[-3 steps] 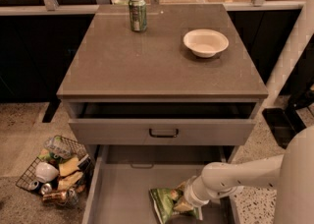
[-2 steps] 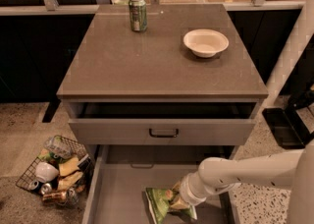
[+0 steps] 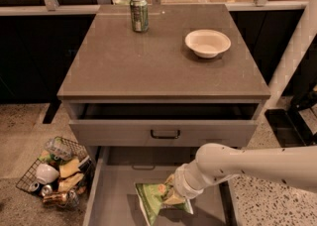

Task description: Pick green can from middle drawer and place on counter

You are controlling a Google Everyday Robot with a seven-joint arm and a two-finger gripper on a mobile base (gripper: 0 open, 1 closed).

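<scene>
Over the open middle drawer (image 3: 111, 202), the robot's hand (image 3: 173, 198) is gripping the crumpled green bag (image 3: 153, 197), holding it over the drawer floor. On the table (image 3: 124, 66) above, a drink can (image 3: 139, 14) and a white bowl (image 3: 207, 42) are standing well apart.

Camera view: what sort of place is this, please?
Probably an office kitchenette or test room: a grey-brown stone-like counter bears an upright green-and-silver drink can and a round white bowl. The claw holds a crumpled green foil snack bag over the open wide grey drawer.
</scene>
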